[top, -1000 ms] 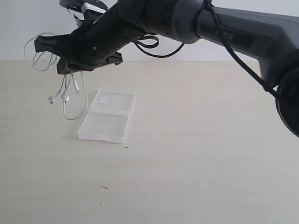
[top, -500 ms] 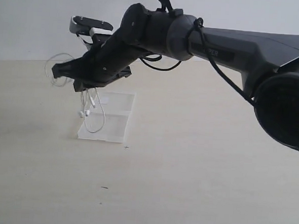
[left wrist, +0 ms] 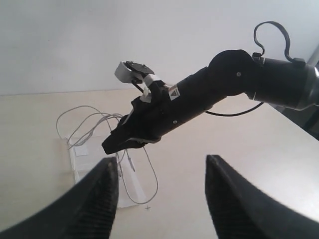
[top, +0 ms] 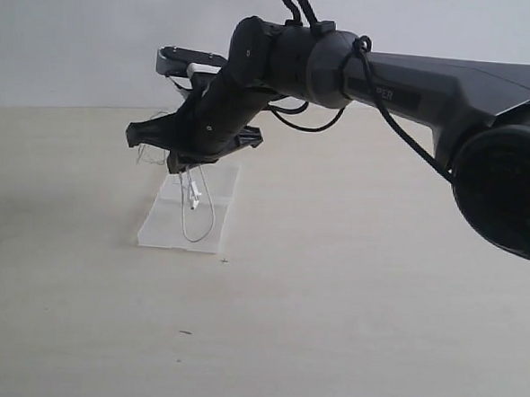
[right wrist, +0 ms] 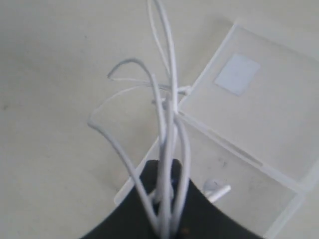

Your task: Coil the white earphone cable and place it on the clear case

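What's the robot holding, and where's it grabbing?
The right pincer pinches the white earphone cable by its bunched loops; the left pincer holds nothing.

I can find only one bit of writing. It is on my right arm [top: 434,83], on the long dark part. The letters [top: 390,95] are small and pale. I can read "PER" at the end. The start of the word is behind a black cable [top: 376,86], so I cannot tell what it says. The clear case [top: 160,230] has a small white patch [right wrist: 237,73] on one panel, and it looks plain. On the desk [top: 346,338], just beside a corner of the case, there is a tiny dark cross [top: 224,260].
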Available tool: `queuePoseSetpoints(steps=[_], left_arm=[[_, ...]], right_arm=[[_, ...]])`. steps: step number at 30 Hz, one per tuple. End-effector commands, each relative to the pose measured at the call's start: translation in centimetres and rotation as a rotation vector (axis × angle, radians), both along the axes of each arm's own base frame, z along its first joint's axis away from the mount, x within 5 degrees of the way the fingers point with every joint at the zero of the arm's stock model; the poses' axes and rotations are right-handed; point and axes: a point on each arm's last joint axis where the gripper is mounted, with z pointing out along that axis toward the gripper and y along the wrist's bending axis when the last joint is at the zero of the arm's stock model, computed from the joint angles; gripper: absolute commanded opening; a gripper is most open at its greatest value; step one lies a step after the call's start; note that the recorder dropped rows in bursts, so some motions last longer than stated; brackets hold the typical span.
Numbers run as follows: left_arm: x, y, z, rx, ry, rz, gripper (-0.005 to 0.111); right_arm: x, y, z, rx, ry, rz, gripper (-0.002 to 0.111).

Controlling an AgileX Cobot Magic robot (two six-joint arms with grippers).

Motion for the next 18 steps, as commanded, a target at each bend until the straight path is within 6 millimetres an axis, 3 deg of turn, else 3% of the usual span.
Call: queuePoseSetpoints(steps=[1,8,13,18], left_arm=[[0.0,0.1,-0.1,-0.010,0.000,0.012,0.052],[0.0,0.1,-0.1,-0.010,-0.001,0.016,0.052],[-0.1,-0.1,-0.1,-0.018,0.004,-0.006,0.052],[-0.5,-0.8,-0.1,-0.030,0.015,-0.088,0.052]], right_arm=[[-0.5,-0.6,0.9,-0.039,0.041,0.030,0.000],[-2.3,-1.5,5.1,-0.083,0.047,0.147,0.000],[-4.6,-2.5,8.1,-0.128,0.105,0.319,0.000],[-6.8,-2.4,11.8,0.028,0.034,0.485,0.000]])
